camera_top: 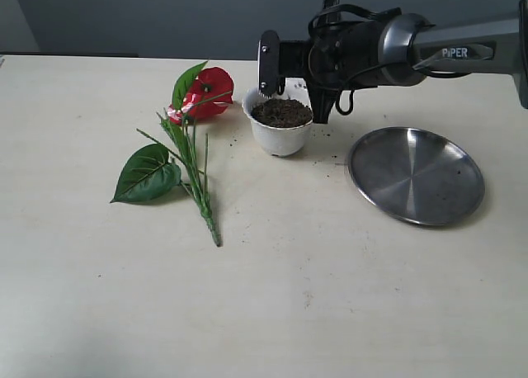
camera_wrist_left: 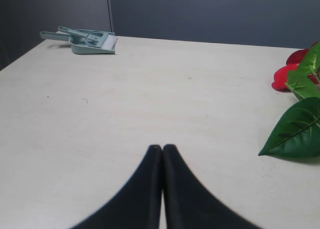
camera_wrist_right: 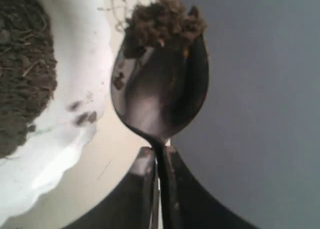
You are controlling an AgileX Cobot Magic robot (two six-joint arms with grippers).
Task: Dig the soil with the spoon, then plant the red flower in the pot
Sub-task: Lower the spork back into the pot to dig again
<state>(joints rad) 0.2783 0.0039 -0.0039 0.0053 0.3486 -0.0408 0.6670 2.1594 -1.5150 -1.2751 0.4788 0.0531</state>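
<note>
My right gripper (camera_wrist_right: 160, 151) is shut on the thin handle of the silver spoon (camera_wrist_right: 160, 89), and a clump of dark soil (camera_wrist_right: 162, 19) rides on the tip of its bowl. The spoon hangs just outside the scalloped rim of the white pot (camera_wrist_right: 75, 114), which is full of soil (camera_top: 281, 112). In the exterior view the right arm (camera_top: 371, 48) reaches over the pot (camera_top: 280, 134), and I cannot make out the spoon there. The red flower (camera_top: 206, 92) lies flat on the table to the pot's left, its stems pointing toward the front. My left gripper (camera_wrist_left: 162, 148) is shut and empty over bare table.
A round steel plate (camera_top: 415, 174) lies to the right of the pot. Crumbs of soil are scattered on the table around the pot. A teal dustpan and brush (camera_wrist_left: 87, 40) sit at a far table corner in the left wrist view.
</note>
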